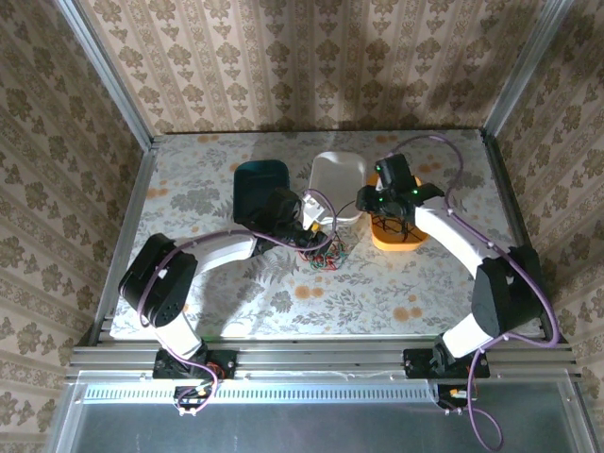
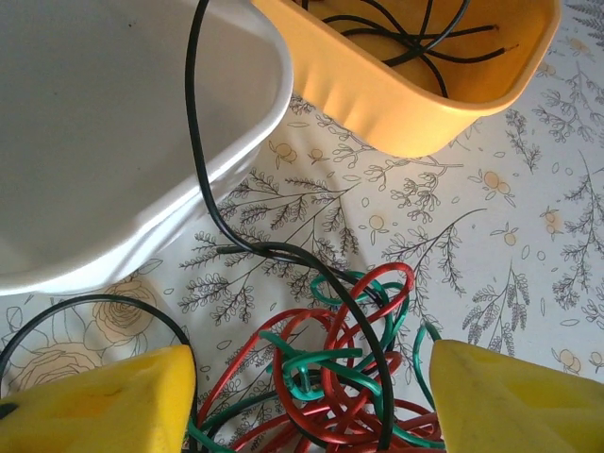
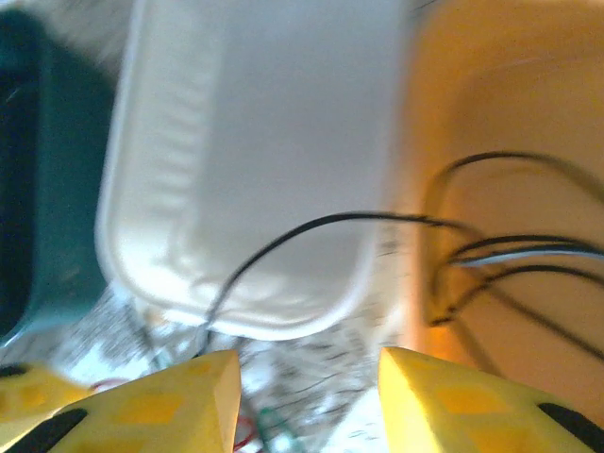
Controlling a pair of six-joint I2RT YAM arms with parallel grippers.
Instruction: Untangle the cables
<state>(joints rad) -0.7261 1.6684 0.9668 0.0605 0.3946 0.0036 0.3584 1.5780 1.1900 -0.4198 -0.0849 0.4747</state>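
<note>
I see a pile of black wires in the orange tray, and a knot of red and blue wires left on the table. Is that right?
Nearly. The knot on the table is red and green wires, not red and blue; the left wrist view shows the colours plainly. The black wires do lie in the orange tray.

The cables (image 2: 311, 363) are red, green and black. There is a dark teal tray (image 1: 257, 181), a white tray (image 2: 113, 142) and an orange tray (image 2: 406, 109). The table (image 2: 500, 245) carries a pale floral pattern.
</note>
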